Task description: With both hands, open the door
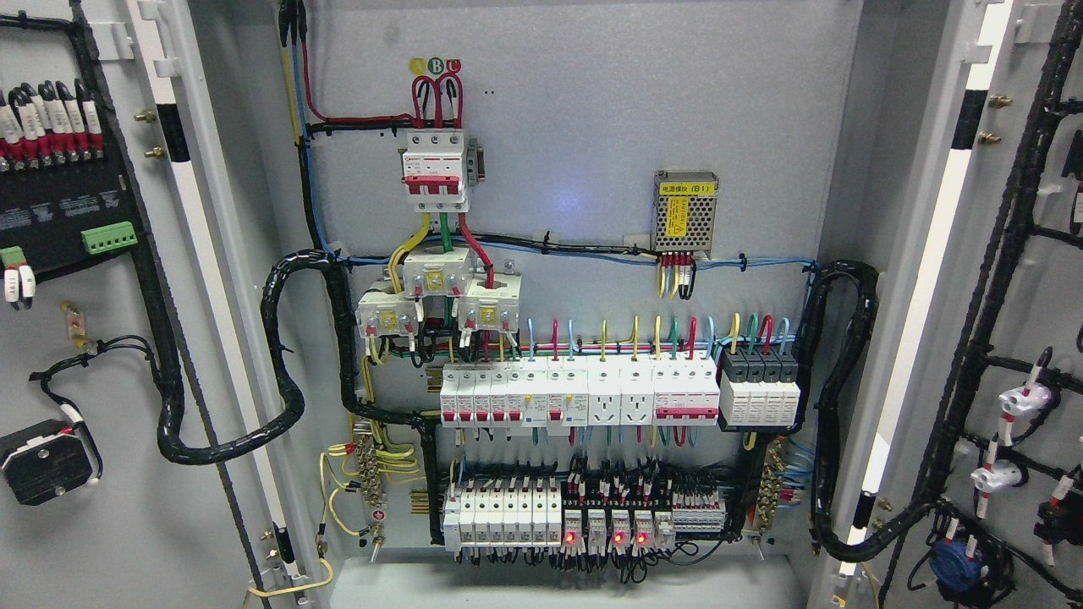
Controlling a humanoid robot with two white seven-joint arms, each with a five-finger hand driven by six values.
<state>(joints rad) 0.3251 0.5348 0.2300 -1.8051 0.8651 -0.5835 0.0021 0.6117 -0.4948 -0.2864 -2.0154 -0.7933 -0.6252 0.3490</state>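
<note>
A grey electrical cabinet fills the head view with both doors swung wide. The left door (pixel 101 507) shows its inner face with black cable looms, a black terminal block and a round black part. The right door (pixel 1028 279) also shows its inside, with wiring and white and blue fittings. The back panel (pixel 584 110) carries a red-and-white main breaker (pixel 435 169), three current transformers, a small power supply (pixel 685 216) and two rows of breakers (pixel 584 397). Neither of my hands nor arms appears in the picture.
Thick black cable bundles (pixel 279 372) loop from each door hinge side into the cabinet. Red indicator lights (pixel 619 536) glow on the lowest row. The cabinet floor (pixel 558 584) is bare grey metal. A yellow wire hangs at the lower left.
</note>
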